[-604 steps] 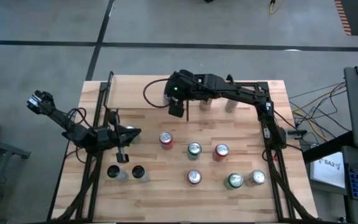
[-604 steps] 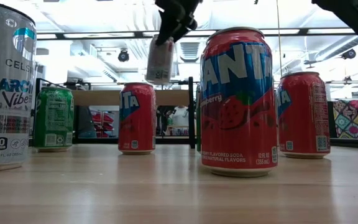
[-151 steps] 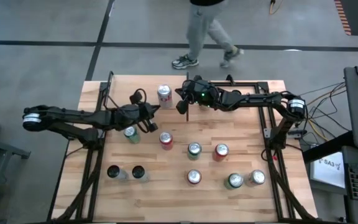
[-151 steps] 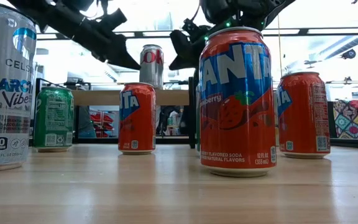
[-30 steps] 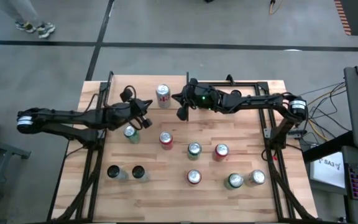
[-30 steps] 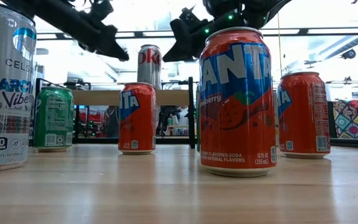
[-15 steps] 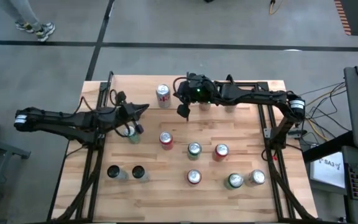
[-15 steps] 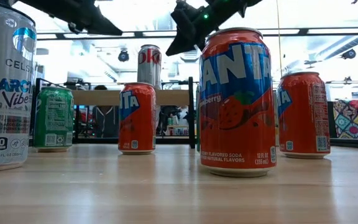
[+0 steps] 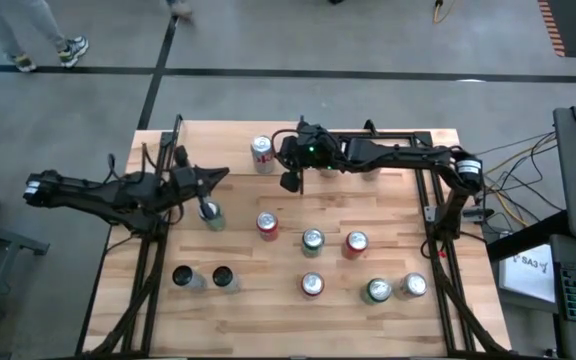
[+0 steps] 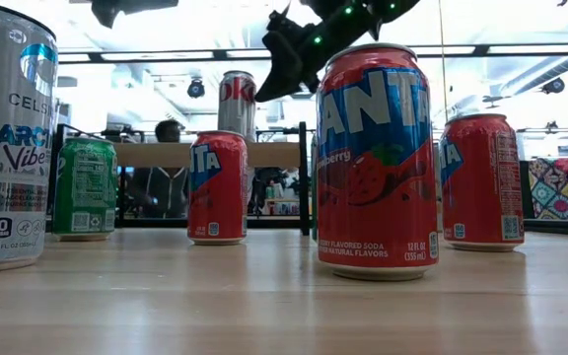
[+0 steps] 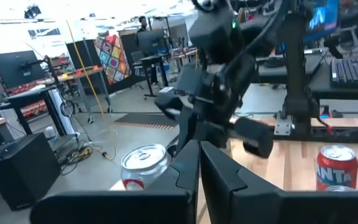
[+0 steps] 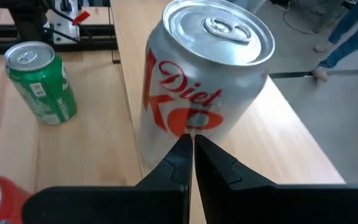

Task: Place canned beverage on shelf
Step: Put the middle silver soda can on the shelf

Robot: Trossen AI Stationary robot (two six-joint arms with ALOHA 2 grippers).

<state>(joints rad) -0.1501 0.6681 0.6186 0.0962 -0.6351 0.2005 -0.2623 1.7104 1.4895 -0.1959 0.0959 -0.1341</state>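
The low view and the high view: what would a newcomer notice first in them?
In the low view, a large red Fanta can fills the foreground, with a silver Diet Coke can standing alone on the shelf behind it. From above, many cans dot the wooden table, and the shut left gripper and right gripper hover on either side of the Diet Coke can.

It was a robotics lab or workshop. Behind the wooden table point(image 9: 268, 300) stood desks with monitors point(image 11: 17, 65), and cables point(image 9: 513, 155) lay on the grey floor beside it.
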